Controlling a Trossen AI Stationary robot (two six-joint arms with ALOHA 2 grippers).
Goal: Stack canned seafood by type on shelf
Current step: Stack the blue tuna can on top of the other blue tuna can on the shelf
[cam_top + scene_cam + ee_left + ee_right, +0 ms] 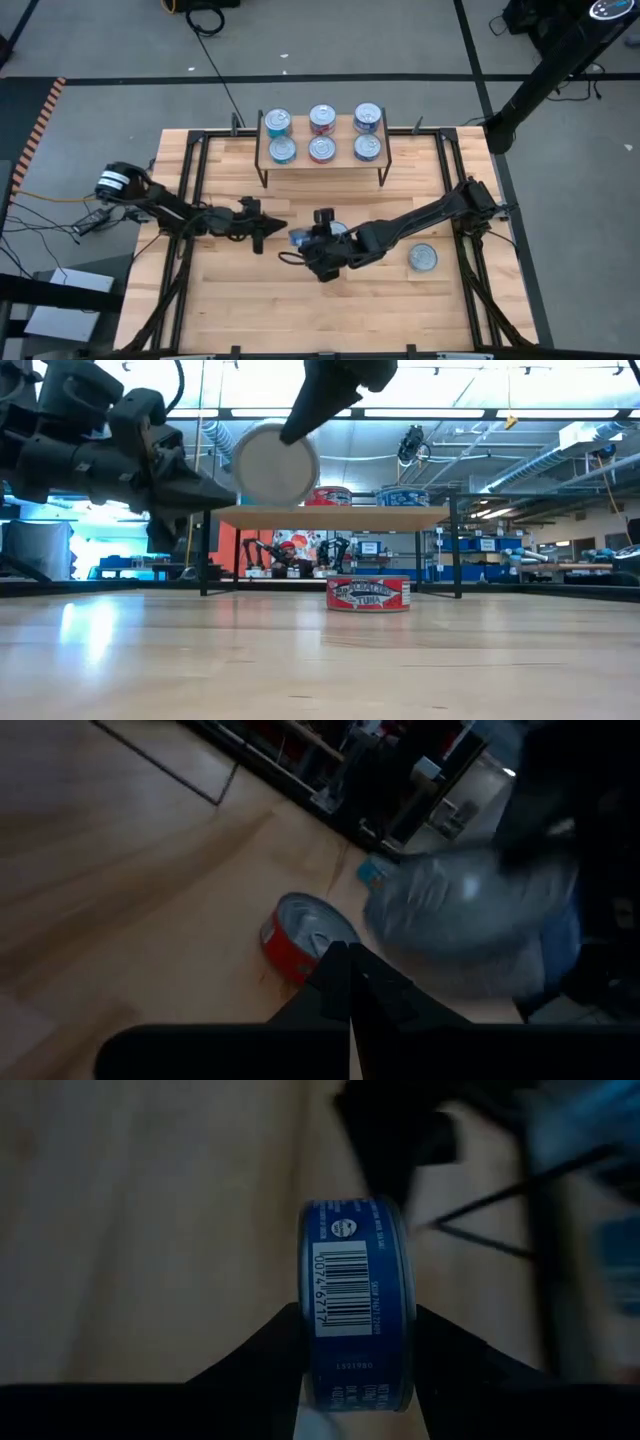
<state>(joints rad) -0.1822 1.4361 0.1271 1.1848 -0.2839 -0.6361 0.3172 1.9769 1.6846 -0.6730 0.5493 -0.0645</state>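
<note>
The shelf stood at the far side of the worktop. Six cans sat on it in three pairs: light blue, red, dark blue. So most of the job looked done.

The right gripper was closed on a blue can, held on its edge above the worktop, near the middle. That can was not yet on the shelf. The left gripper was shut and empty, waiting just beside it.

One red can lay on the worktop, well apart from the shelf. It was left to stack too.
</note>
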